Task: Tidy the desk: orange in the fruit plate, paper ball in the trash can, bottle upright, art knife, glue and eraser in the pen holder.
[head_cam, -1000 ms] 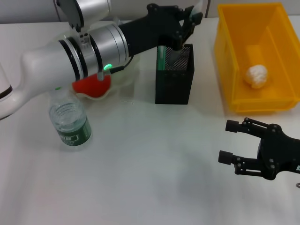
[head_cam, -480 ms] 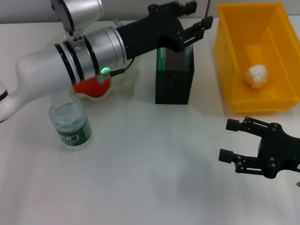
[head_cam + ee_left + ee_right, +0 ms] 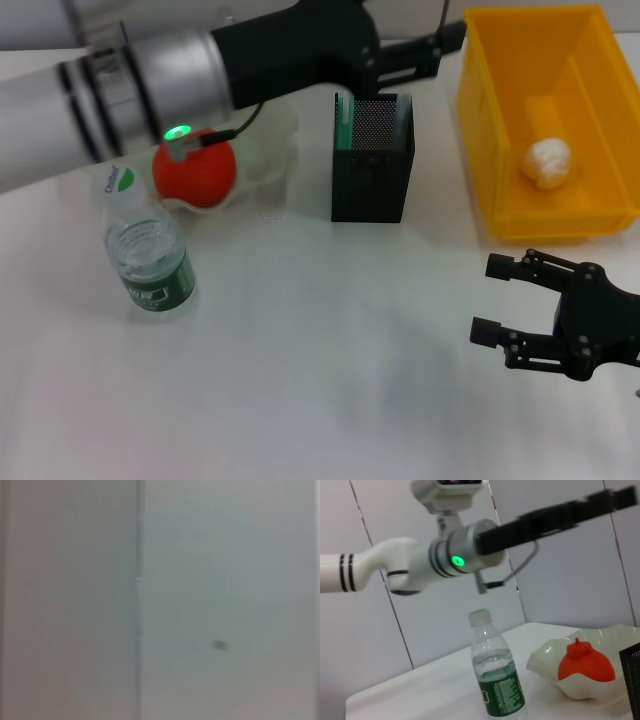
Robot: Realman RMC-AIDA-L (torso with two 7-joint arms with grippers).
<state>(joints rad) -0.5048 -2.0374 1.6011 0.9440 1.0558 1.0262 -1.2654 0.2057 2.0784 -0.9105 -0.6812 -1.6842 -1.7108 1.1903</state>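
Observation:
The black mesh pen holder (image 3: 372,165) stands at the table's middle back, and a green item (image 3: 343,120) sticks up inside its left corner. I cannot tell whether it is the art knife, glue or eraser. My left gripper (image 3: 425,45) hovers open above the holder's back rim with nothing in it. The orange (image 3: 195,175) (image 3: 585,665) lies in the pale fruit plate (image 3: 275,150) (image 3: 545,660). The capped bottle (image 3: 150,260) (image 3: 496,680) stands upright in front of the plate. The paper ball (image 3: 545,162) rests in the yellow trash can (image 3: 480,110). My right gripper (image 3: 488,298) stays open low over the table's front right.
The long left arm (image 3: 150,90) (image 3: 445,555) spans the back of the table above the plate. The trash can stands just right of the pen holder. The left wrist view shows only a grey wall.
The left gripper held a pale item above the pen holder a second ago, then opened with nothing in it. The arm has since risen and drawn back. The right arm is unchanged.

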